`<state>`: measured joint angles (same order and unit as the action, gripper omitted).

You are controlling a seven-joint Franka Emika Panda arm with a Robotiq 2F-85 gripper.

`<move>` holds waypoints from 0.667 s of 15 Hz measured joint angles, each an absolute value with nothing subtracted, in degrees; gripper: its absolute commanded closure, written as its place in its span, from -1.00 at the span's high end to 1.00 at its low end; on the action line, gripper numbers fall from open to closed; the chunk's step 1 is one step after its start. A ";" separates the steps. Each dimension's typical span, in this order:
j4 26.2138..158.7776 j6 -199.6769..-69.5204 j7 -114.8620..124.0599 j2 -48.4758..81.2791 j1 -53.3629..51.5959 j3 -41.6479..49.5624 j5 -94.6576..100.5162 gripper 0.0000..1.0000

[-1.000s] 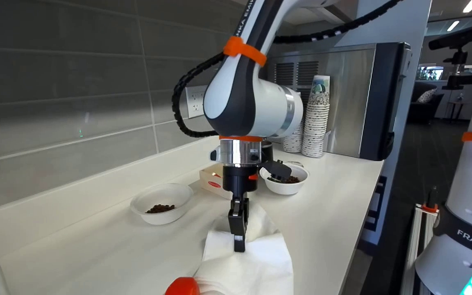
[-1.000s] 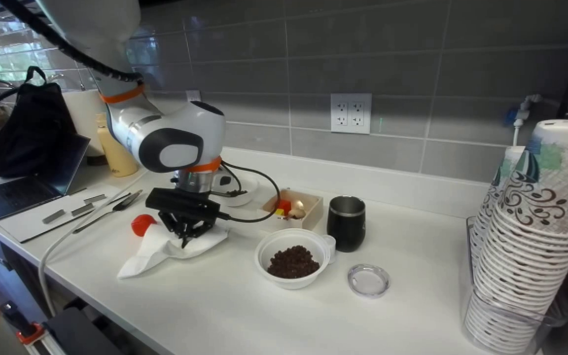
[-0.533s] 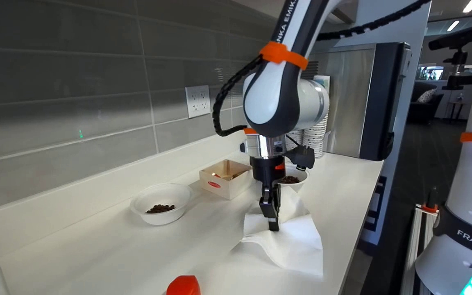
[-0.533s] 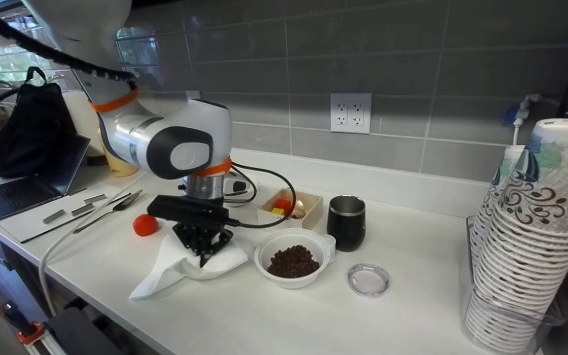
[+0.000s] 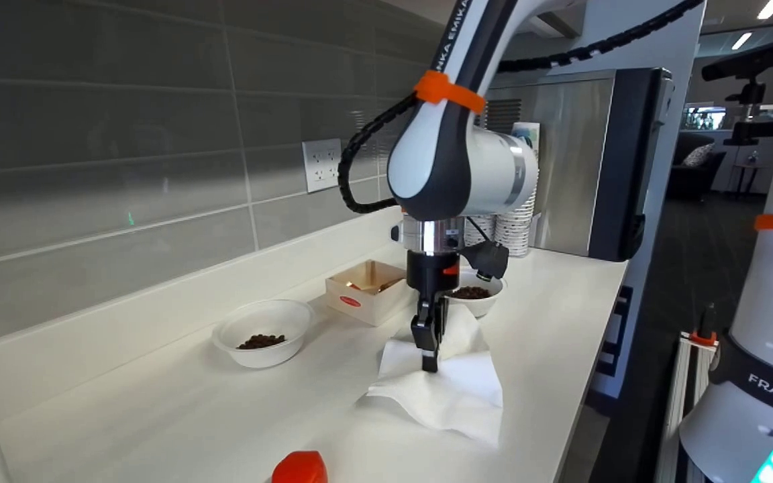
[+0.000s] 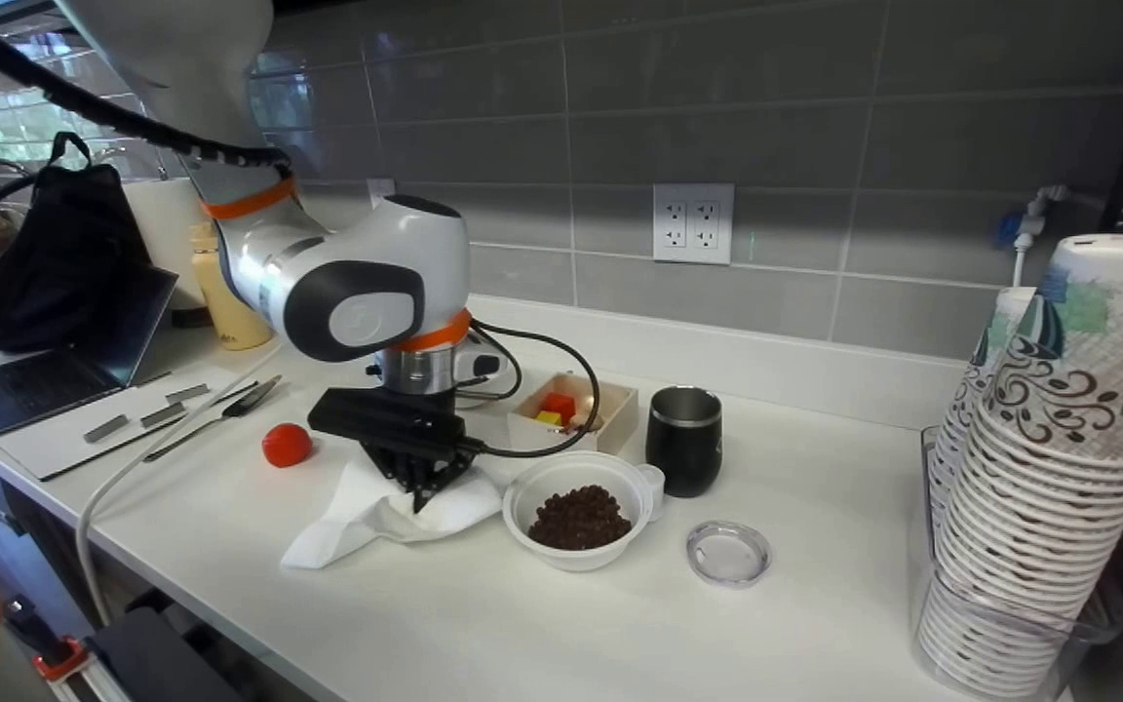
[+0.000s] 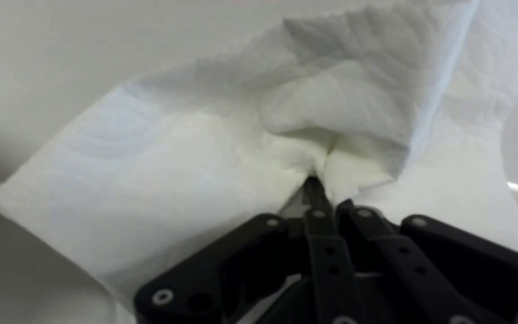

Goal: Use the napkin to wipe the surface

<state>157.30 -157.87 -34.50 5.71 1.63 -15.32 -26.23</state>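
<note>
The napkin, a crumpled white sheet, lies partly spread on the off-white surface (image 5: 158,416). It shows in both exterior views (image 5: 457,399) (image 6: 352,522) and fills much of the wrist view (image 7: 173,166). My gripper points straight down and is shut on the napkin's middle in both exterior views (image 5: 430,365) (image 6: 417,504). In the wrist view its fingertips (image 7: 328,193) pinch a gathered fold. The napkin's edges fan out around the fingers, and one edge is slightly lifted. The surface also shows in an exterior view (image 6: 678,639). The part under the napkin is hidden.
A white bowl with dark contents (image 6: 576,559) stands close beside the napkin. Another such bowl (image 5: 262,355) and a wooden box (image 5: 363,305) stand near the wall. A red object (image 6: 287,445), black cup (image 6: 684,448), clear lid (image 6: 729,554) and cup stack (image 6: 1039,526) stand around.
My gripper has dragged the napkin away from the red object toward the bowl beside the black cup. In the last half second it has shifted slightly toward the wall.
</note>
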 measured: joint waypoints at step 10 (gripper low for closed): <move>157.04 -137.89 -27.69 5.03 0.44 -9.12 -23.21 -0.98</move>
<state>157.04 -137.89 -27.69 5.03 0.44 -9.12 -23.21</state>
